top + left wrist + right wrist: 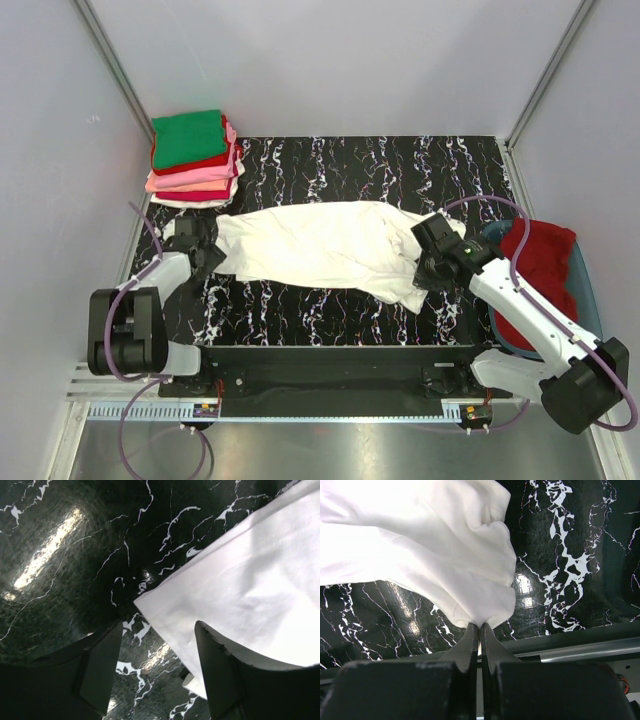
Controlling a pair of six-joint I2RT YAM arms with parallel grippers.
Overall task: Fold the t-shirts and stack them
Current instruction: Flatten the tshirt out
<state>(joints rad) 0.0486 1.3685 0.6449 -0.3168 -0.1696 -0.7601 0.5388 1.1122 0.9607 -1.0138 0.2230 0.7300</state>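
Observation:
A white t-shirt (320,245) lies spread lengthwise across the black marbled table (330,315). My left gripper (208,248) is at its left end, low over the table. In the left wrist view this gripper (159,630) is open, and the shirt's corner (150,605) lies just ahead of the gap, its edge running under the right finger (220,670). My right gripper (422,272) is at the shirt's right end. Seen from the right wrist, it (480,626) is shut on a pinched fold of the white cloth (435,555), which bunches up above the fingertips.
A stack of folded t-shirts (195,155), green on top over red, pink and white, sits at the back left corner. A blue tub (592,300) off the table's right edge holds a crumpled red t-shirt (545,265). A metal rail (580,650) runs along the near edge.

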